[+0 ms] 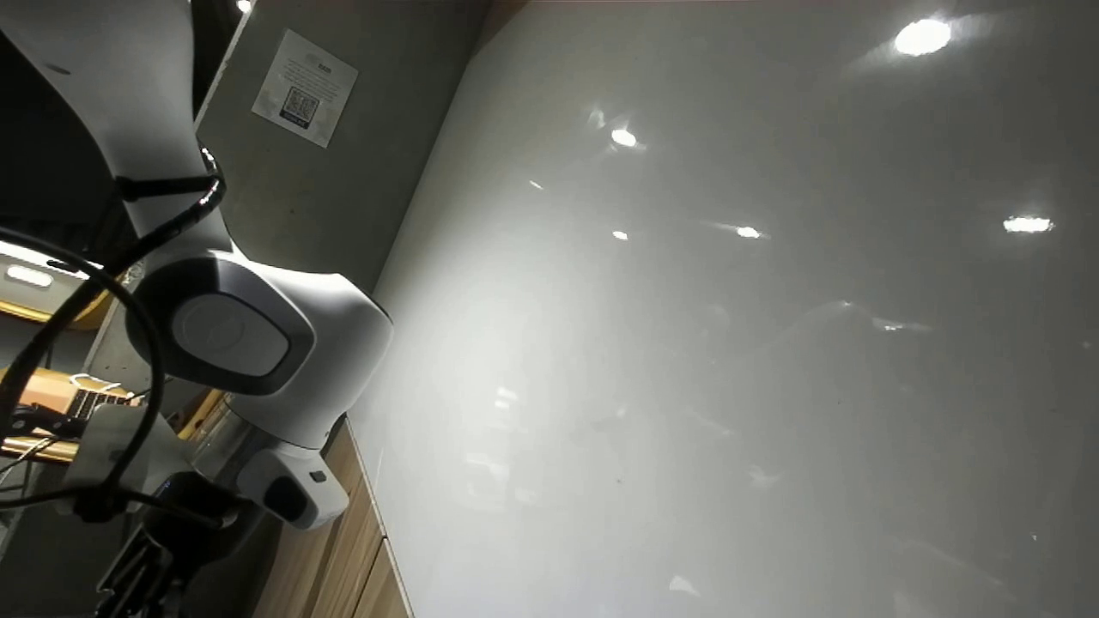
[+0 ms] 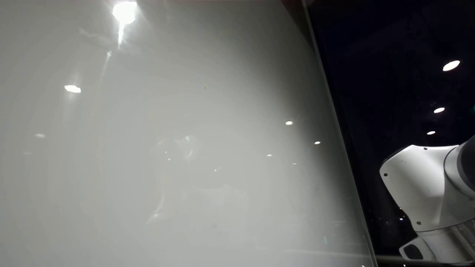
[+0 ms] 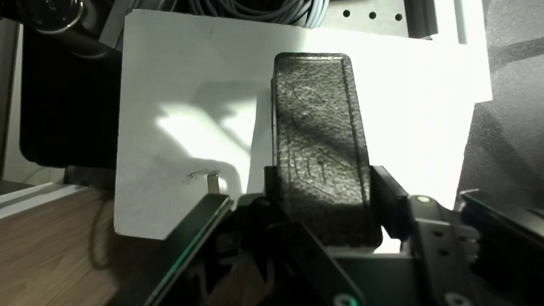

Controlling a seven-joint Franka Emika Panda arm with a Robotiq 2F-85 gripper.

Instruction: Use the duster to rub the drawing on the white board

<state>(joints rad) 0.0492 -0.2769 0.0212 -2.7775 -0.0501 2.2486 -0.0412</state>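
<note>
In the wrist view, my gripper (image 3: pixel 327 191) enters from the bottom of the frame, its fingers (image 3: pixel 389 204) clamped on the duster (image 3: pixel 318 136), one against each long side. The duster, a dark oblong block with rounded corners, stands lengthwise at the centre of the frame; thin lines mark the face turned to the camera. Behind it lies a white sheet (image 3: pixel 170 55), brightly lit at right and crossed by shadows at left; whether block and sheet touch, I cannot tell. A coil of grey cable (image 3: pixel 263 17) lies along the top edge, beside a metal plate (image 3: pixel 365 25) with three dark holes in a row. A black object (image 3: pixel 68 110) occupies the left, and a wooden surface (image 3: pixel 51 255) the lower left corner.

In both exterior views, the white board (image 1: pixel 687 429) fills most of the frame, glossy and dotted with bright reflections (image 1: pixel 624 137). In an exterior view, my arm (image 1: pixel 343 343) reaches down the left side; its gripper end, at lower left, is too dark for me to read the fingers there. A grey wall (image 1: pixel 300 206) bearing a notice (image 1: pixel 306 88) shows at upper left, a black cable (image 1: pixel 157 369) loops across the left, and wooden panelling (image 1: pixel 352 549) borders the board at the bottom. In an exterior view, the arm's white casing (image 2: pixel 412 185) shows at the right edge, against a dark background.
</note>
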